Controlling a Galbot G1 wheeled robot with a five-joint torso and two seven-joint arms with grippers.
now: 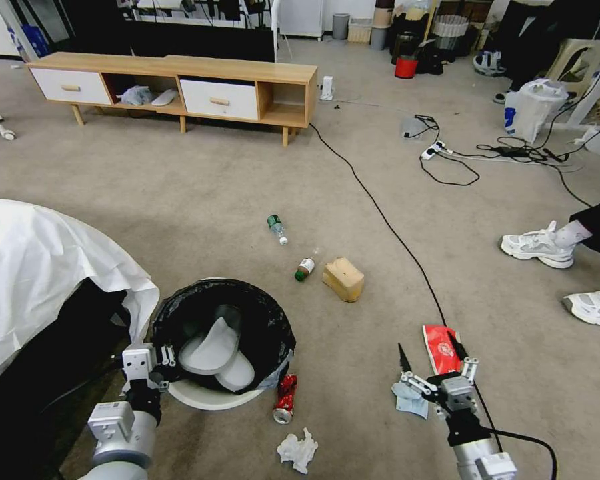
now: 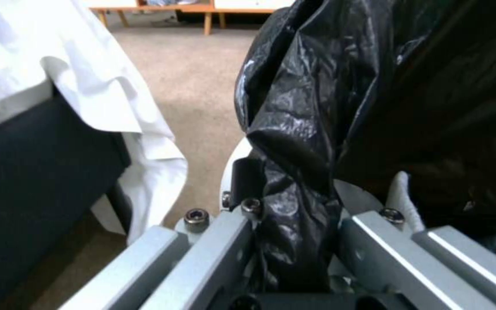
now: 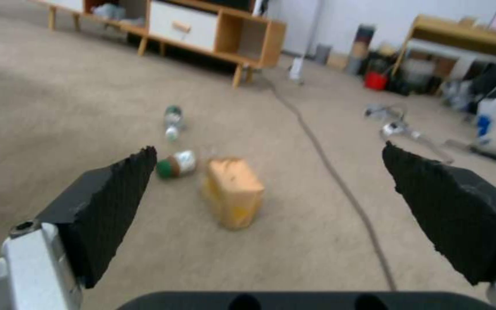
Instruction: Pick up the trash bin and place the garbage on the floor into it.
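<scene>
The white trash bin [image 1: 210,398], lined with a black bag, is at the lower left of the head view with pale flat pieces inside. My left gripper [image 1: 166,357] is shut on its near-left rim; in the left wrist view the bagged rim [image 2: 294,172] runs between the fingers. My right gripper [image 1: 437,368] hangs open low over the floor, between a red snack packet [image 1: 441,347] and a pale blue tissue [image 1: 412,403]. A crushed red can [image 1: 285,399] and a white tissue [image 1: 299,450] lie beside the bin. Farther off lie a tan box [image 1: 343,279] [image 3: 234,191], a small green-capped bottle [image 1: 305,269] [image 3: 176,163] and a clear bottle [image 1: 277,229] [image 3: 172,122].
A white cloth-draped dark object [image 1: 40,267] crowds the bin's left side. A black cable [image 1: 393,233] crosses the carpet toward my right gripper. A person's white shoes [image 1: 539,245] stand at the right. A wooden cabinet [image 1: 180,87] lines the far wall.
</scene>
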